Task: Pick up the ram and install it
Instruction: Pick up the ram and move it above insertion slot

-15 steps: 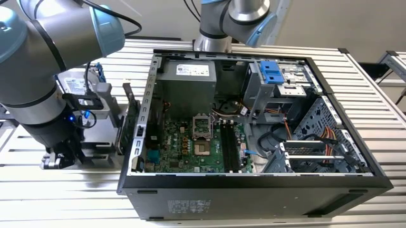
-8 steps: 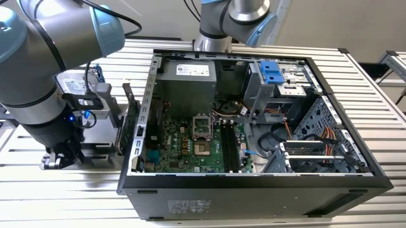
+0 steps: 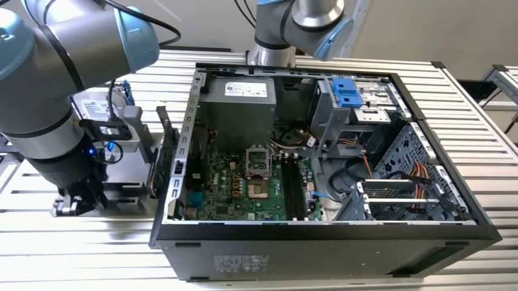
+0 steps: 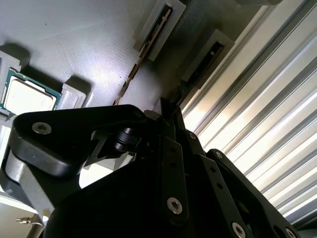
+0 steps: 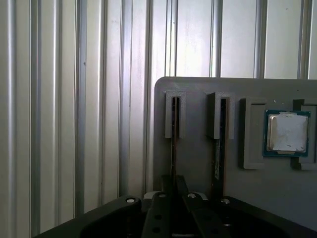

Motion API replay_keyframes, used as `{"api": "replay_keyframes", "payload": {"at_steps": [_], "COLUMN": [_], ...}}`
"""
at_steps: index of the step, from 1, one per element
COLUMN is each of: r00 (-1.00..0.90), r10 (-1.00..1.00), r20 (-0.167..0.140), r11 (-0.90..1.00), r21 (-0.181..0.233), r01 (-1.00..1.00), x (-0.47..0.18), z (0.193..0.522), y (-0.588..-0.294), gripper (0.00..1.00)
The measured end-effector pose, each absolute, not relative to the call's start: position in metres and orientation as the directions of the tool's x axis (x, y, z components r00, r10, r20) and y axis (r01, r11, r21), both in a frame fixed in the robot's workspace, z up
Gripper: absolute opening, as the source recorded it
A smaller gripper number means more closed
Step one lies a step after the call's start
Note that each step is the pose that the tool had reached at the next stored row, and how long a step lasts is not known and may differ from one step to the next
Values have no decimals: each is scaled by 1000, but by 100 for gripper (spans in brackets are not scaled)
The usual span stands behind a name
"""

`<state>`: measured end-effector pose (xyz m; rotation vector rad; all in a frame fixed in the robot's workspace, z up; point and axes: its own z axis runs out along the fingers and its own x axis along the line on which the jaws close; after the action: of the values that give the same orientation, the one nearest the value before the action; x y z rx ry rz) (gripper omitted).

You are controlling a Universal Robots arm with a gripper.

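Ram (image 5: 174, 148) stands on edge in a slot of the grey tray (image 5: 195, 158), which sits to the exterior view's left of the open case (image 3: 324, 248). The gripper (image 5: 173, 182) is right at the ram's free long edge, in line with it; whether it has closed on the stick I cannot tell. The stick looks light, thin and stiff, with fragile chips, so mid-length on the flat faces seems the best hold. A second stick (image 5: 218, 153) stands just beside it and a processor (image 5: 286, 133) lies near. Above the tray is open room; the case's side wall stands between the tray and the board slots (image 3: 293, 188).
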<state>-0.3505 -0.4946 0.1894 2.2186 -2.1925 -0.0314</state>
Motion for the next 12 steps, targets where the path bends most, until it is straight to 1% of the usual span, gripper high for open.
{"api": "replay_keyframes", "payload": {"at_steps": [12], "r00": [12], "r10": [-1000], "r20": [2], "r11": [-12], "r21": [30], "r01": [-999], "x": [-350], "z": [196], "y": [-495], "gripper": [0]}}
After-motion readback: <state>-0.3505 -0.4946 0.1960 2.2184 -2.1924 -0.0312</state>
